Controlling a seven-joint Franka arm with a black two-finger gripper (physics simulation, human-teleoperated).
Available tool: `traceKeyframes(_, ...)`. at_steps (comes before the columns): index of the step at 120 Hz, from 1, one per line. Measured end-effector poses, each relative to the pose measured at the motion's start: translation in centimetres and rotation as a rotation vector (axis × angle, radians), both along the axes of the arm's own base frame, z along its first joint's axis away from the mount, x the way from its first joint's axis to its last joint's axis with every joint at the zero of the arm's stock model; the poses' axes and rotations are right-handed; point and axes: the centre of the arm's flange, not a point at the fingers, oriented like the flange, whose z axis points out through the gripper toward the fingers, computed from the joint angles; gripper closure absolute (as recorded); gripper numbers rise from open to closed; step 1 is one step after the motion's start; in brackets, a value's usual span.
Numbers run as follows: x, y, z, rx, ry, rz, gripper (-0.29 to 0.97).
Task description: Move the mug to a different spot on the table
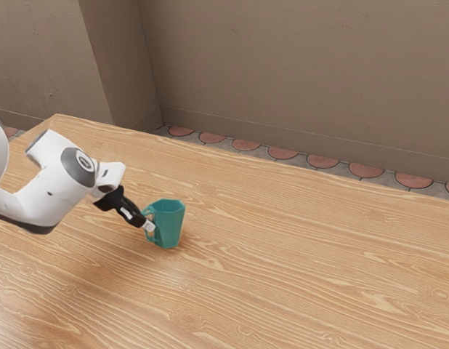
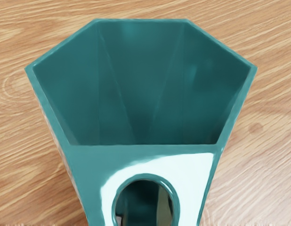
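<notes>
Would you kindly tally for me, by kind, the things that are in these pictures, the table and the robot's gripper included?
teal mug: 1
wooden table: 1
gripper: 1
Total: 3

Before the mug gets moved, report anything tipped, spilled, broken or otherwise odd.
Nothing stands out. The teal mug stands upright on the table, empty and unbroken, with the gripper at its handle side.
</notes>
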Motion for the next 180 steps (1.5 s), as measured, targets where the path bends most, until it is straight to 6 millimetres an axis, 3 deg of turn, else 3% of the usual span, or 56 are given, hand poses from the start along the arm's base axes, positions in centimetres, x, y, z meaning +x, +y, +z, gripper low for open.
traceKeyframes(35, -0.9, 0.2, -1.2, 0.037, -0.019, -0.05, 0.63)
traceKeyframes(69, -2.8, 0.0, -2.1, 0.036, -0.013, -0.076, 0.36)
traceKeyframes(94, -5.4, -0.2, -1.6, 0.022, -0.021, -0.075, 0.28)
traceKeyframes(138, -6.4, -0.3, -0.8, 0.022, -0.046, -0.088, 0.24)
traceKeyframes(180, -9.5, -0.9, 1.1, 0.024, -0.088, -0.093, 0.23)
